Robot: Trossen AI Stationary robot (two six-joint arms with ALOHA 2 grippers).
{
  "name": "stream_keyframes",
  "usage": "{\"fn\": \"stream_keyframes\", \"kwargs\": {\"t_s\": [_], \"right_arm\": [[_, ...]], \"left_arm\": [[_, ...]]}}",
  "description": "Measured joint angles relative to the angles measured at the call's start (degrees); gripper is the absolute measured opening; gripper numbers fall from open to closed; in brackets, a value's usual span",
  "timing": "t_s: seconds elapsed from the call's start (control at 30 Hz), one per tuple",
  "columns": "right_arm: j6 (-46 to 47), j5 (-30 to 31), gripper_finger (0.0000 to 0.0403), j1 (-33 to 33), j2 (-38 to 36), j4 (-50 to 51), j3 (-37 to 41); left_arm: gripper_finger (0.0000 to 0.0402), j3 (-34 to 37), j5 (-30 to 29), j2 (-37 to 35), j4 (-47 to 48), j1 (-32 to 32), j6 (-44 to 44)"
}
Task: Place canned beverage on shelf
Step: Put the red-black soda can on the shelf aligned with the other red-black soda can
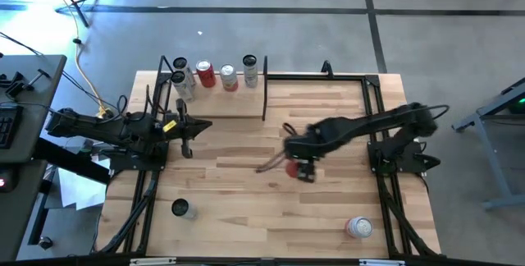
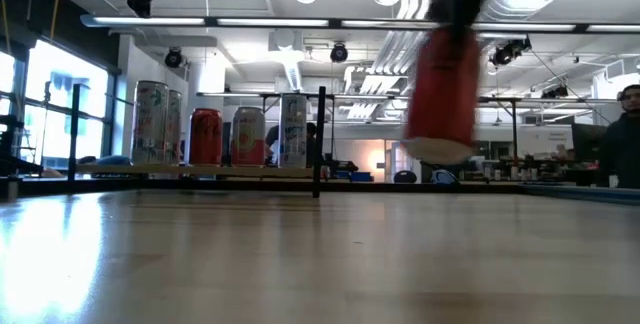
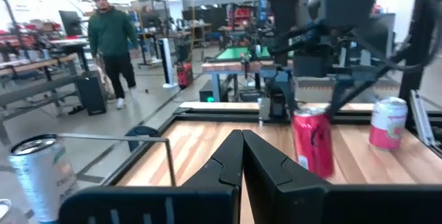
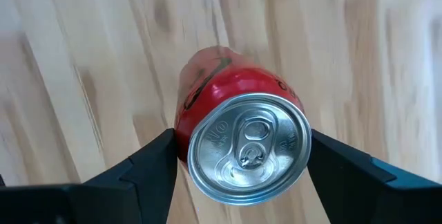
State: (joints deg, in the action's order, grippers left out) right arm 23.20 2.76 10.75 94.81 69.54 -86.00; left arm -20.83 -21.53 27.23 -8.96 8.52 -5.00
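Note:
A red can [image 4: 228, 86] hangs over the middle of the table between the fingers of my right gripper [image 1: 297, 167], which is shut on it. The low view shows the red can [image 2: 445, 104] blurred and above the tabletop. The shelf [image 1: 215, 106] stands at the table's far left, and several cans [image 2: 205, 136] stand upright on its board. My left gripper [image 1: 201, 126] is shut and holds nothing. It points level toward the table's right, just in front of the shelf. The left wrist view shows the red can [image 3: 312, 141] ahead of it. My right gripper pinches the red can's side wall just under its top rim [image 4: 181, 137], one finger [image 4: 148, 172] on each opposite side. The fingers come from above, pointing down. The can hangs nearly upright with its silver top up, lifted clear of the table.
A silver can [image 1: 180, 208] stands near the table's near-left corner. A pink and white can [image 1: 358, 227] sits near the near-right corner. Black frame rails [image 1: 371, 94] run along the table's sides. A person [image 3: 114, 44] walks in the room beyond the table.

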Motion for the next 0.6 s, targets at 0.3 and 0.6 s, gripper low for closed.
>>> {"fn": "stream_keyframes", "kwargs": {"t_s": [0.3,0.6], "right_arm": [[-10.84,0.17,0.0267,-4.35,20.82,6.78,-33.30],[-17.95,-1.97,0.0267,-10.72,30.74,4.10,-44.84]], "left_arm": [[0.0000,0.56,-0.84,-5.18,0.88,2.33,-3.07],[0.0000,0.55,-2.07,-7.15,4.35,2.92,-3.18]]}}
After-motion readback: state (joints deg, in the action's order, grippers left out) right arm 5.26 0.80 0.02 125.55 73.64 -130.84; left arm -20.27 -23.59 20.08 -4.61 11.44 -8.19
